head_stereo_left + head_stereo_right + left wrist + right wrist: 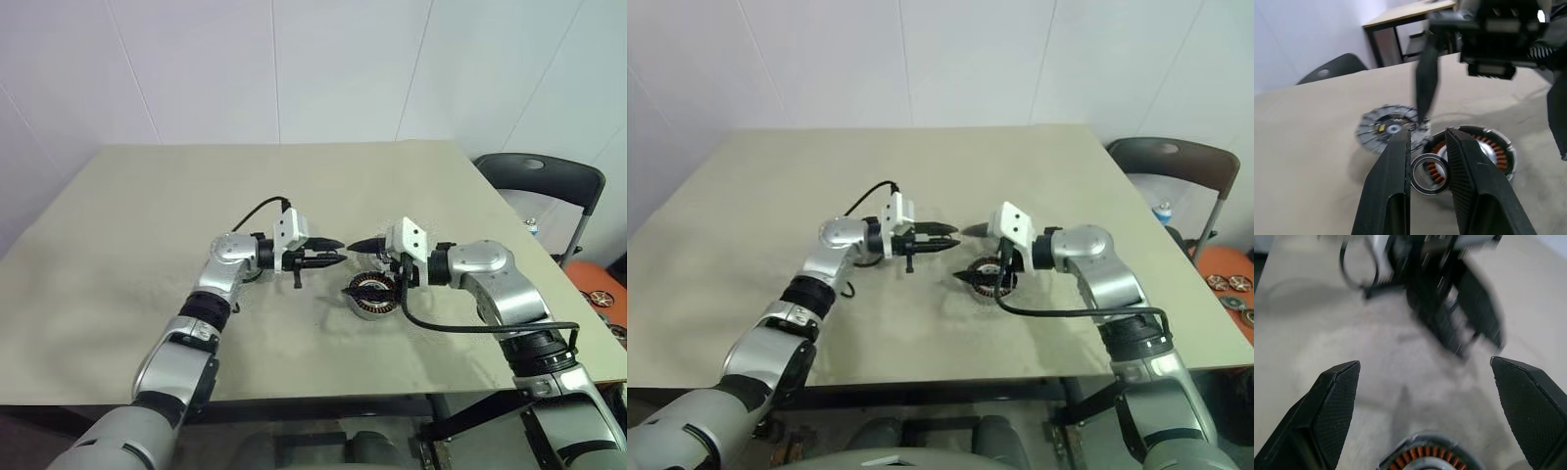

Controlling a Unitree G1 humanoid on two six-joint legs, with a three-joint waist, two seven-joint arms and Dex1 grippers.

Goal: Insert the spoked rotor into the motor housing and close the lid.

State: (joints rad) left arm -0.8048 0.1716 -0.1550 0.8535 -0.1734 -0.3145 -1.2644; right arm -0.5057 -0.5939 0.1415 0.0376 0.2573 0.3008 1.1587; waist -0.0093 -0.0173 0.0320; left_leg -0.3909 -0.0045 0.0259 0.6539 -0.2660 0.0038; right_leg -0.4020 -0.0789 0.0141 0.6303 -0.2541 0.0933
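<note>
The motor housing [372,296], a short dark drum with copper windings, stands on the table just below and between my two grippers; it also appears as the housing [1476,149] and the housing [1427,455]. The lid [1387,128], a ribbed grey disc, lies flat right behind it. My left gripper [338,253] points right, level, and is shut on a thin dark ring [1428,174] pinched between its fingers [1393,171]. My right gripper [350,267] faces it from the right, open wide above the housing, holding nothing. I cannot make out the spoked rotor.
The beige table [147,245] stretches far to the left and back. A dark folding chair [539,181] stands past the table's right edge, with an orange surface [600,294] carrying small round parts beside it.
</note>
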